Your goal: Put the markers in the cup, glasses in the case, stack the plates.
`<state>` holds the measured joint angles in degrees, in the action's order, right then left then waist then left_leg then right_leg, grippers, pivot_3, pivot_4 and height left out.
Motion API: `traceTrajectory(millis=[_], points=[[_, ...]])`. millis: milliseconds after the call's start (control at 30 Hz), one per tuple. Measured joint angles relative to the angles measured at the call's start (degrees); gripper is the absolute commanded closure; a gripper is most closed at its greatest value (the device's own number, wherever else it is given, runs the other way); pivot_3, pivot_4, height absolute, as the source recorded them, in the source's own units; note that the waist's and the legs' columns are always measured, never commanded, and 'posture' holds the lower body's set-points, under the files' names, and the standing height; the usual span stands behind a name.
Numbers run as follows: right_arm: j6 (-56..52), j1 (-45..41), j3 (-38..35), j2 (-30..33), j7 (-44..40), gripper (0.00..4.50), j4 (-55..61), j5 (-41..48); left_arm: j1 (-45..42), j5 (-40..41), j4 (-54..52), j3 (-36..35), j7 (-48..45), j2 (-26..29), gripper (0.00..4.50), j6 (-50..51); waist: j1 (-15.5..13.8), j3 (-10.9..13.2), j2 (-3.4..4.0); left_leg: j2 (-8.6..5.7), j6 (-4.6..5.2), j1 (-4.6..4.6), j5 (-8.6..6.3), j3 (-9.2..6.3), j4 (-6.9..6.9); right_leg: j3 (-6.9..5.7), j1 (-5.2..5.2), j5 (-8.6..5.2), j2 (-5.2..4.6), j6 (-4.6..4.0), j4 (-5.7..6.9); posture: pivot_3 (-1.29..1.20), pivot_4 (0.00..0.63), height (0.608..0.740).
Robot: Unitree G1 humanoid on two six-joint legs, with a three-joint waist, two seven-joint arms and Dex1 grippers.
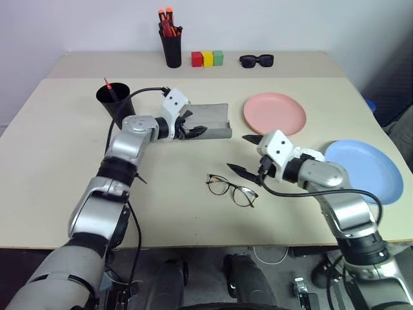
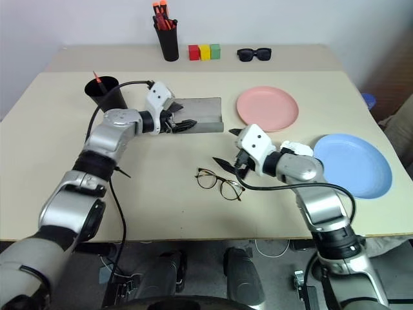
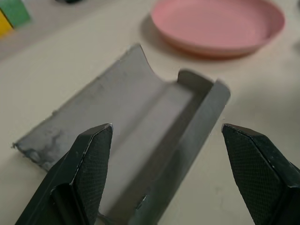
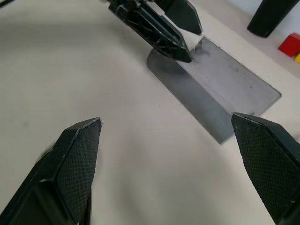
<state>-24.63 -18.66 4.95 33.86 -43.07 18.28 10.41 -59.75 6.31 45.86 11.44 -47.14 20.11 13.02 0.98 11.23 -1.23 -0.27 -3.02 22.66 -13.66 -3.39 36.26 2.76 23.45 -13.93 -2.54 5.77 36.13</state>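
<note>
Evenly and softly lit from overhead, bright with no hard glare on the matte table (image 1: pixel 71 194). Only faint, diffuse shadows under the pink plate (image 1: pixel 274 113) and beside the case (image 1: pixel 210 121). Sharp across both head views, with little bending toward the edges. Softer in the wrist views: crisp on the textured fingertips (image 3: pixel 96 161), blurred on the plate rim and the coloured blocks (image 3: pixel 11 16) beyond; slight smearing along the table near the right gripper's fingers (image 4: pixel 77 164).

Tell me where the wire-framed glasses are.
The glasses lie on the table, near its front edge, just left of the open right gripper and in front of the grey case.
</note>
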Motion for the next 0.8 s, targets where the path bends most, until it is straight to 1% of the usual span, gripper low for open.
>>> traceTrajectory(millis=[67,167,267,367,533,567,700,800], points=[[-0.5,2.5,-1.4,1.5,0.0,0.00,1.4,0.0,-3.3,-2.1,5.4,1.3,-2.4,-0.9,0.69,-2.0,-0.2,0.0,0.00,-0.02,0.05,0.05,-0.03,0.02,0.02,0.00,0.01,-0.03,-0.03,0.05,-0.03,0.00,0.150,0.740],[-1.4,5.2,-3.1,2.3,0.7,0.00,3.1,0.0,-5.8,-5.4,12.0,3.1,-5.8,-2.0,0.69,-5.2,-0.1,0.0,0.00,-0.04,0.10,0.10,-0.06,0.04,0.02,0.01,0.05,-0.05,-0.07,0.08,-0.04,0.00,0.150,0.740],[-2.0,7.0,-4.2,2.7,1.5,0.00,5.0,0.0,-7.0,-8.0,17.4,3.6,-6.1,-3.5,0.69,-8.1,0.0,0.0,-0.01,-0.02,0.10,0.13,-0.06,0.02,0.02,0.01,0.10,-0.04,-0.04,0.08,0.00,0.00,0.150,0.740],[-2.6,9.8,-4.8,2.7,2.6,0.00,7.1,0.0,-8.4,-10.4,21.7,3.6,-5.1,-4.1,1.48,-10.6,0.0,0.0,-0.01,-0.02,0.10,0.15,-0.06,0.01,0.06,0.01,0.11,-0.04,-0.04,0.08,0.01,0.00,0.150,0.740],[-2.7,12.2,-5.8,2.7,3.7,0.00,8.9,0.0,-8.9,-12.0,23.9,3.1,-5.5,-4.3,4.10,-12.9,-0.2,0.0,-0.01,-0.03,0.10,0.19,-0.06,0.01,0.17,0.02,0.09,-0.04,-0.05,0.09,0.02,0.00,0.150,0.740],[-2.7,12.5,-5.9,2.8,3.8,0.00,9.0,0.0,-8.9,-12.1,24.1,3.0,-5.6,-4.4,4.46,-13.4,-0.2,0.0,-0.01,-0.03,0.10,0.20,-0.06,0.01,0.18,0.02,0.09,-0.04,-0.05,0.09,0.02,0.00,0.150,0.740],[-2.7,13.1,-5.9,3.0,3.7,0.00,9.0,0.0,-8.8,-12.8,24.4,2.8,-6.2,-4.0,4.46,-16.2,-0.1,0.0,-0.01,-0.03,0.10,0.23,-0.06,0.00,0.20,0.01,0.11,-0.04,-0.05,0.10,0.03,0.00,0.150,0.740],[-3.0,12.9,-5.9,3.3,3.3,0.00,9.0,0.1,-7.7,-13.1,23.2,2.4,-10.0,-2.1,4.46,-20.8,0.0,0.0,-0.01,-0.02,0.10,0.22,-0.06,0.00,0.19,0.01,0.12,-0.03,-0.04,0.09,0.04,0.00,0.150,0.740]])
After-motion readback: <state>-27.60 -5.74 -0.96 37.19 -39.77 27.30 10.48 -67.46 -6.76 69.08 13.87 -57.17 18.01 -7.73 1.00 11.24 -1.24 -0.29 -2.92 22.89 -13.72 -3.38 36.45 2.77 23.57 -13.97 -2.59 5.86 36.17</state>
